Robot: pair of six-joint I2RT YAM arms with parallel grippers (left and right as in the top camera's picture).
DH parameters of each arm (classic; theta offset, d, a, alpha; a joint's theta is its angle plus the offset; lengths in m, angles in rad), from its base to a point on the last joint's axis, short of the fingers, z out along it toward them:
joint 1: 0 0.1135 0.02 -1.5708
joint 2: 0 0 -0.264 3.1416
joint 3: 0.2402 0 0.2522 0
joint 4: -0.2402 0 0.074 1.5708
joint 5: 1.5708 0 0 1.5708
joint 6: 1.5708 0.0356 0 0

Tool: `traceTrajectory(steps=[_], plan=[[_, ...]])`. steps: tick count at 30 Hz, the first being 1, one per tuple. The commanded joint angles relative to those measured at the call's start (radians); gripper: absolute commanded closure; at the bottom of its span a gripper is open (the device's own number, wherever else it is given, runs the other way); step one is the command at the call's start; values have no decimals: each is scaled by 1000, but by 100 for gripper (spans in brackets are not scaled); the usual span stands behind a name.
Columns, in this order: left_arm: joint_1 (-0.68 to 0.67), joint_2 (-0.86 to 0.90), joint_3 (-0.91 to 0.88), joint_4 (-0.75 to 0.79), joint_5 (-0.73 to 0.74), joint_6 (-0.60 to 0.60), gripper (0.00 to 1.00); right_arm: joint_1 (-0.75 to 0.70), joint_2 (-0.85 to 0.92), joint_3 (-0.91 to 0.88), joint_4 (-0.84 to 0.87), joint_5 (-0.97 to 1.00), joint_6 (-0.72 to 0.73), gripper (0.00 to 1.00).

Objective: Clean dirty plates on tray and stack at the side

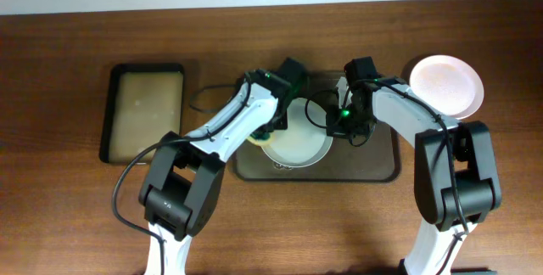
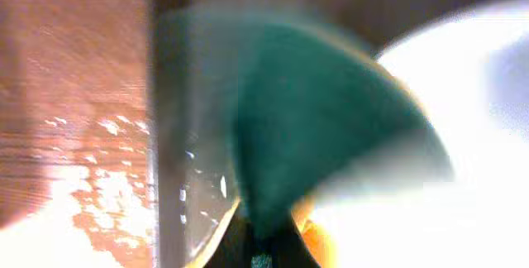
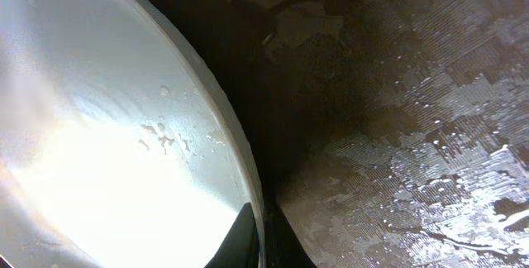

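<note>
1. Presently the left arm is stretching forward over the tray [image 1: 377,163], its left gripper [image 1: 273,127] clamping a green sponge [image 2: 314,136] at the left edge of a white plate [image 1: 297,146].
2. The right arm is bending inward, with the right gripper [image 3: 258,239] pinching that plate's rim over the wet tray.
3. Another plate [image 1: 447,86] is lying on the table [image 1: 85,216], just off the tray's right corner.

A large dark brown rectangular tray [image 1: 382,163] is laid on the brown wooden worktop [image 1: 68,224] under the left end effector [image 1: 273,131] and the right end effector [image 1: 344,120]. A smaller black tan-lined tray [image 1: 144,109] is set well to their left, and a round white plate [image 1: 447,84] close on their right.
</note>
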Motion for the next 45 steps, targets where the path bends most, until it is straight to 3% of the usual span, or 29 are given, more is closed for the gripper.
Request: traceTrajectory(steps=[1,4,11,14,19,24,27,33,35,45], plan=[[31,2,93,33,117,-7,100,-11,46,-21,-17,126,8,96],[25,4,69,128,360,-6,100,-11,46,-21,-17,126,8,96],[-20,5,-115,306,388,-7,100,-11,46,-21,-19,125,8,96],[-8,5,-184,357,282,-7,100,-11,46,-21,-28,125,8,96],[55,-2,-201,291,-104,-6,100,-11,46,-21,-43,125,8,96],[145,-86,-174,216,-210,-7,100,-11,46,-16,-60,126,7,96],[181,-165,-174,214,-146,-7,100,-11,43,18,-109,127,4,96],[238,-264,-174,252,285,-3,100,-10,-26,262,-341,237,-26,96],[235,-246,-175,260,365,82,100,-9,-51,381,-437,329,-26,96],[164,-75,-175,282,418,131,99,53,-85,706,-719,785,-10,96]])
